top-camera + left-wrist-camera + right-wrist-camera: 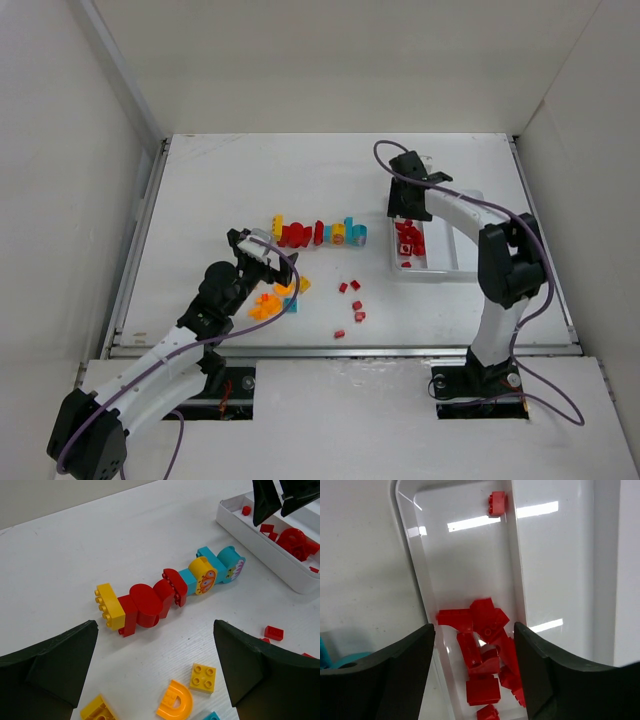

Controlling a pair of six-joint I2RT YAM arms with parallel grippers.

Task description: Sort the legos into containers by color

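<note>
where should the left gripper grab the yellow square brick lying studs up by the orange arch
Probably by two opposite side walls, coming straight down with the open left gripper. The yellow square brick lies flat, studs up, so its parallel sides are the only flat faces to pinch. The orange arch lies close to one corner; choose the pair of walls away from it.

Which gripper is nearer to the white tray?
Right. The right gripper hangs over the tray's compartment with red bricks; the left gripper is far off, near the orange bricks.
</note>
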